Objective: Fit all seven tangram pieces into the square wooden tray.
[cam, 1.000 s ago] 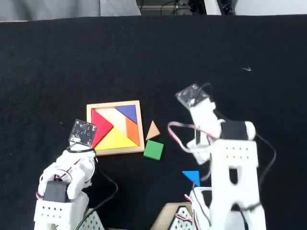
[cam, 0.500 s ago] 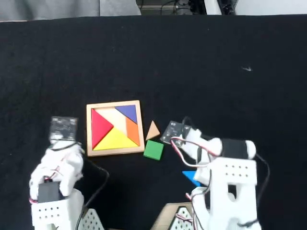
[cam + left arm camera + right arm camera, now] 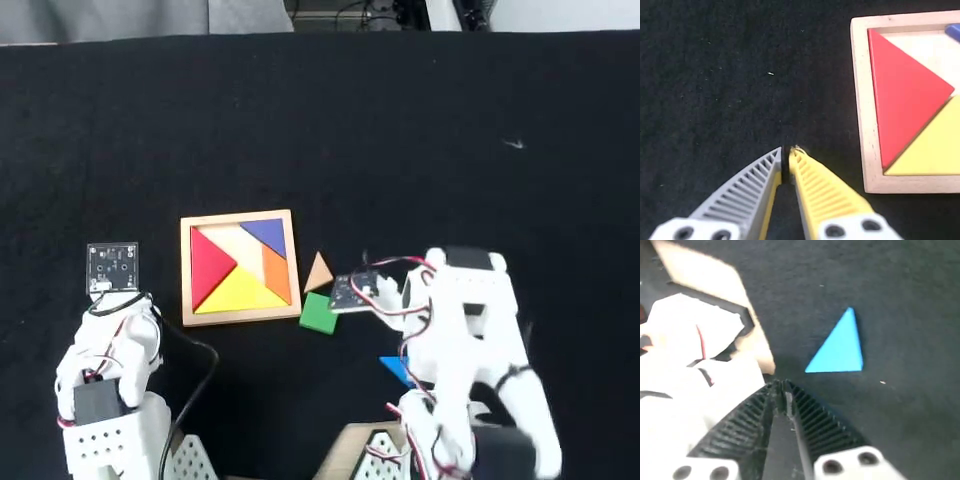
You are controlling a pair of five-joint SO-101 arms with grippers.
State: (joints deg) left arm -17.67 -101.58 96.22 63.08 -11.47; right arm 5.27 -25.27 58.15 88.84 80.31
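High view: the wooden tray, mid-tabletop, holds a red triangle, yellow triangle, orange piece and purple piece. A tan triangle, green square and blue triangle lie loose to the right of the tray, so three seem left. The left pincer and right pincer are both clenched, empty.

I work on a table draped in black cloth; beyond its far edge I see grey fabric at the left; dark cables midway; a white surface at the right.
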